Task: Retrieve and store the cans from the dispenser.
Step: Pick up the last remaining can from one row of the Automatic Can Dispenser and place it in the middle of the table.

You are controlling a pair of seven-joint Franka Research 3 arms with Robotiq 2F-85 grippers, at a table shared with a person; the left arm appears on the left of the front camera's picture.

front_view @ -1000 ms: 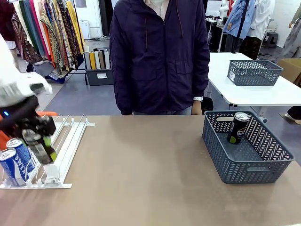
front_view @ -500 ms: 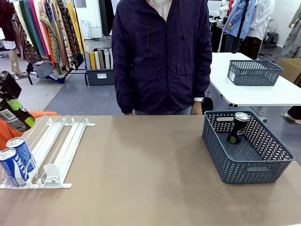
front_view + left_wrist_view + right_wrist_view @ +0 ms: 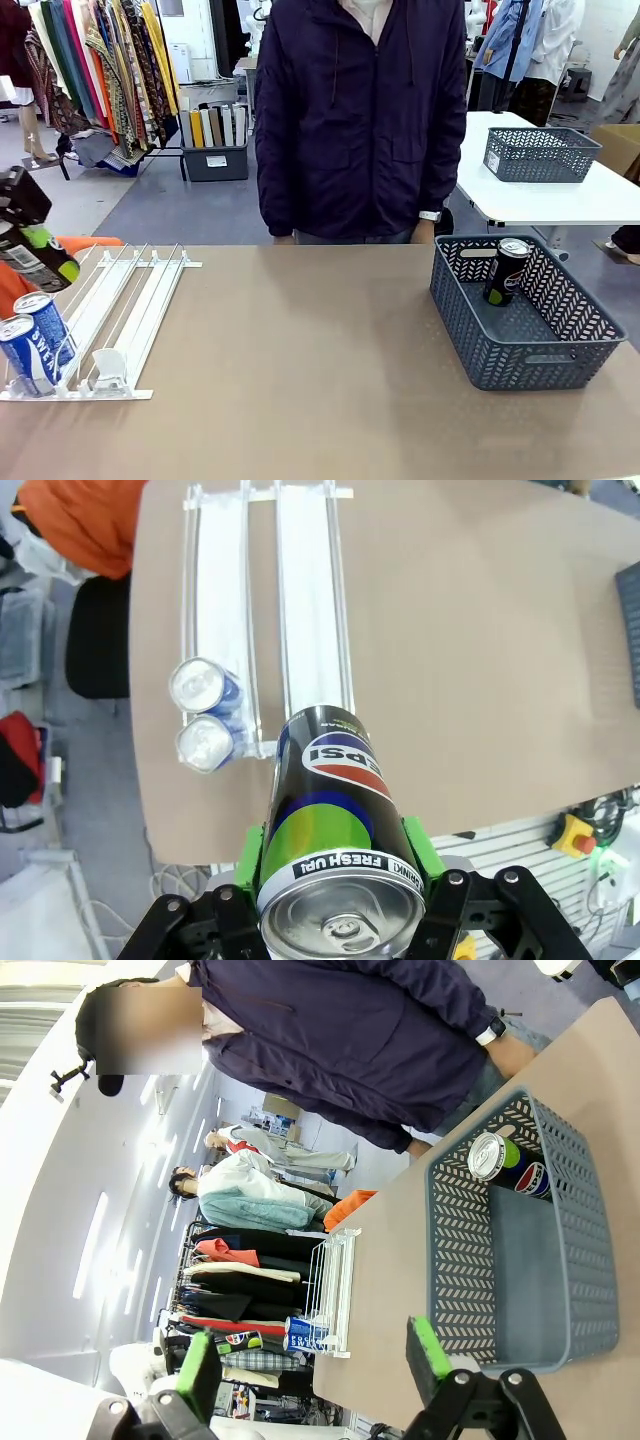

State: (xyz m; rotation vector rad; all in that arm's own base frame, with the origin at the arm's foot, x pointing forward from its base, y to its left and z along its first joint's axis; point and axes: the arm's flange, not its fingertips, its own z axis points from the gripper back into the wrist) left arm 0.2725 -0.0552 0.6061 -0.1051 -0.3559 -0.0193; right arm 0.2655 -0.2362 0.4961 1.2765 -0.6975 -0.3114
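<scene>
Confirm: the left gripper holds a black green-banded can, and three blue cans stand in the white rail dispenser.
No: two blue cans stand in the white rail dispenser, as the left wrist view shows. The left gripper does hold the black green-banded can.

Bare table (image 3: 300, 360) is left open left of the basket (image 3: 530, 368). Far left of the basket, the dispenser (image 3: 140, 300) is blocked at its front-left by two blue cans (image 3: 35, 340); above it a black can (image 3: 335, 780) is clamped in the left gripper (image 3: 338, 885). Inside the basket, another can (image 3: 506, 271) is stood far-side, near part left free
</scene>
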